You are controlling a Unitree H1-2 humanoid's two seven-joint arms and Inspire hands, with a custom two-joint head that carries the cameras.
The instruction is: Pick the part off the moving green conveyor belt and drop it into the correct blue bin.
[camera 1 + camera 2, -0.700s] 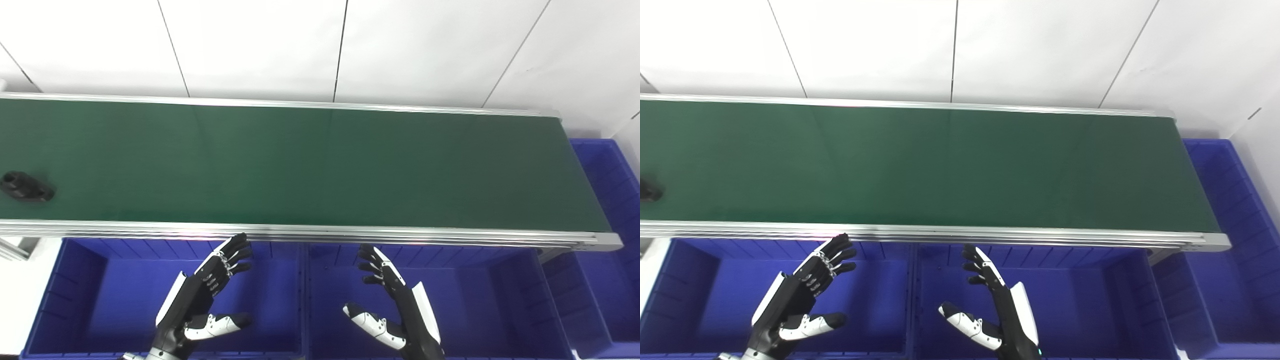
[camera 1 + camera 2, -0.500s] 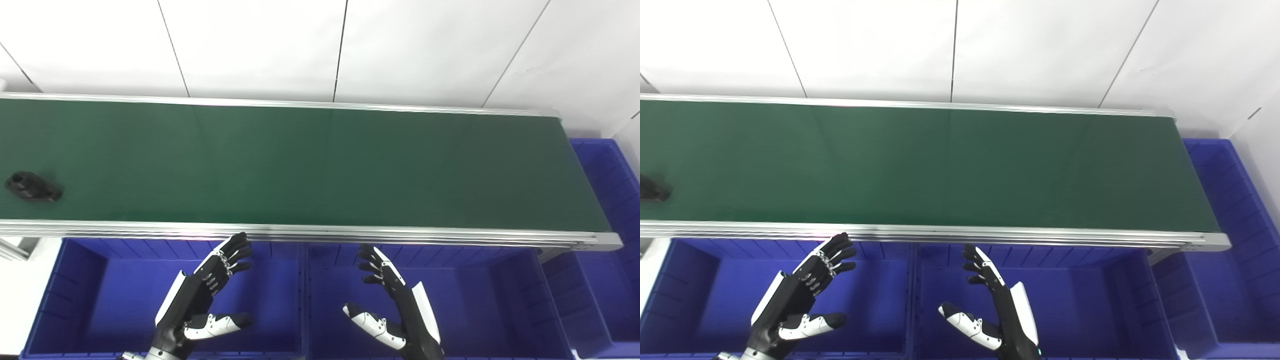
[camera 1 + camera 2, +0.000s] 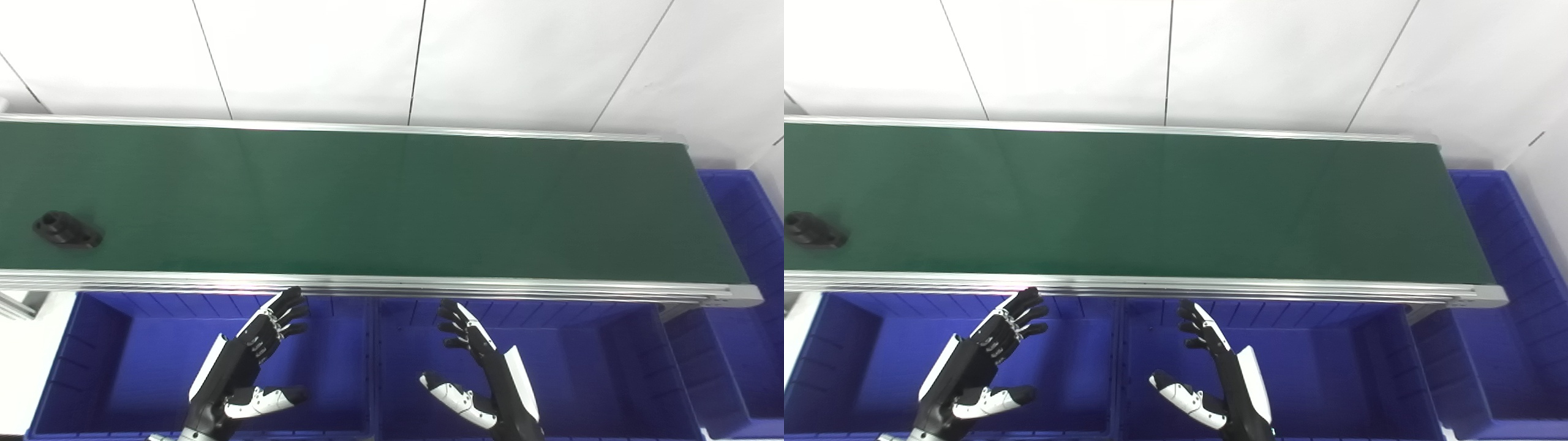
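The part (image 3: 67, 229) rides further along the belt from the left edge toward the middle, while both hands sit just where they were. The green conveyor belt (image 3: 392, 202) stretches across the whole view, carrying that one small black piece near its front rail, far out to the left. Below the rail lie the blue bins: the left bin (image 3: 92, 367), the middle bin (image 3: 582, 367), and a third bin (image 3: 744, 245) past the belt's right end. Over them hover the left hand (image 3: 245, 367) and the right hand (image 3: 484, 373), fingers spread, palms facing each other, nothing held.

Here is the danger. The part is well apart from the left hand, and it keeps coming; reach too late and it slips past, reach too early and the fingers close on bare belt. It looks low and flat, so fingertips may skid over it or knock it toward the rail. And which bin is correct I cannot tell, so a wrong drop is possible.
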